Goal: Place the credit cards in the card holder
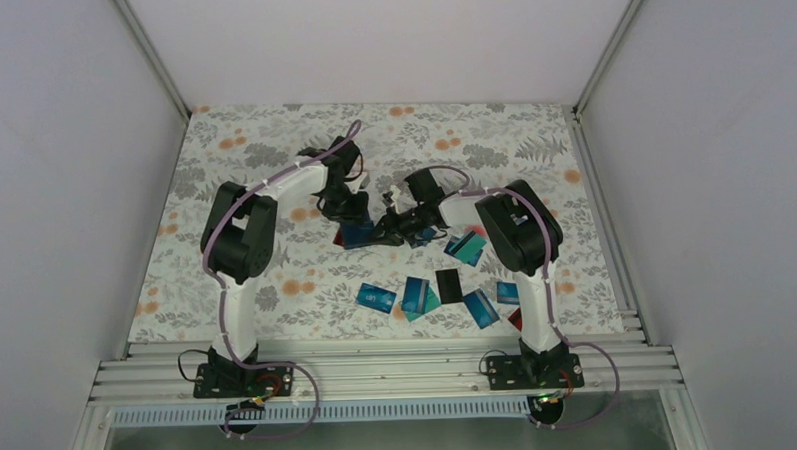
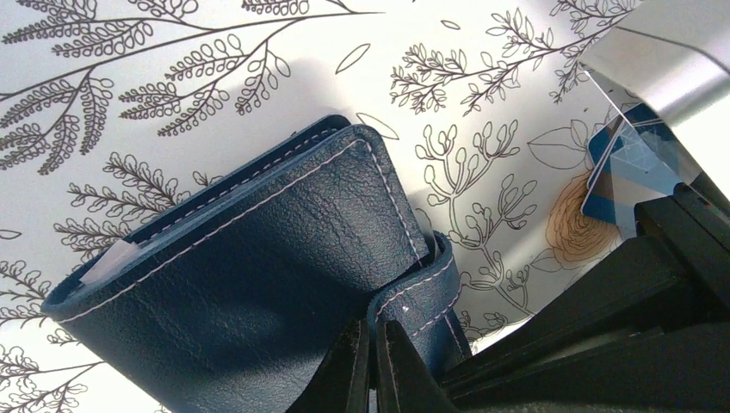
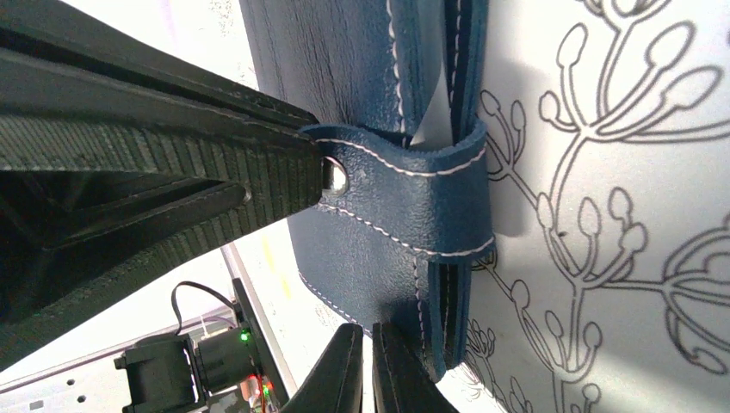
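Floral table (image 1: 272,149) bears the card holder (image 2: 258,284), pale slip (image 2: 112,261) inside.

Can't read markings on credit cards (image 1: 415,292) from top view, too small. See only a corner of card holder (image 1: 355,237) there, rest covered from above. Lose its btm past frame edge in left wrist view, top in right wrist view

On the floral-patterned table (image 1: 272,159) there are one dark navy stitched leather card holder (image 2: 258,284), one flat black rectangular card (image 1: 448,284), about seven thin blue and teal cards (image 1: 375,298), overlaps blurring that count, at least two red cards (image 1: 516,319), and two white-and-black robot arms (image 1: 239,311).
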Robot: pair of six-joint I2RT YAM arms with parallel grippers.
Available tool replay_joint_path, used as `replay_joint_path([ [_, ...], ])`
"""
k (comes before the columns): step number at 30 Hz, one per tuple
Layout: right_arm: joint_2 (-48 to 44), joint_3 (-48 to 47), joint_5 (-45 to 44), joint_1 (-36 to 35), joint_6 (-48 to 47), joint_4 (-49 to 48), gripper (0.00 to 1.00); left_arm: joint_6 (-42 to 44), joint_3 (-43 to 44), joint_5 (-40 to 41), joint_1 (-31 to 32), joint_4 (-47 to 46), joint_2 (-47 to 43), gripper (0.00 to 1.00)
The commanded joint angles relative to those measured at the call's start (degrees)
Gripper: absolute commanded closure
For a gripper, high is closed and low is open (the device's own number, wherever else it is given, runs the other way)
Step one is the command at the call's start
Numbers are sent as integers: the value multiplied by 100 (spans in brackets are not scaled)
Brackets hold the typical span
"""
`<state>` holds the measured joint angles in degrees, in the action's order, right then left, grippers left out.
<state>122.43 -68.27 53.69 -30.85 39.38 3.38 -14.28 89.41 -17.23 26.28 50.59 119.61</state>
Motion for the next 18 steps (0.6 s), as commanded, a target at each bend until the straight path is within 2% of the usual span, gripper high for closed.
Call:
replay_joint_path([
  [1, 463, 123, -949, -22, -57, 736, 96, 260, -282, 751, -133, 23, 128, 98],
  [9, 527, 24, -963, -34, -157, 945, 96, 347, -455, 1178, -203, -98, 196, 98],
  [18, 574, -141, -1018, -29, -355, 1307, 96, 390, -606, 1288, -325, -285, 334, 98],
])
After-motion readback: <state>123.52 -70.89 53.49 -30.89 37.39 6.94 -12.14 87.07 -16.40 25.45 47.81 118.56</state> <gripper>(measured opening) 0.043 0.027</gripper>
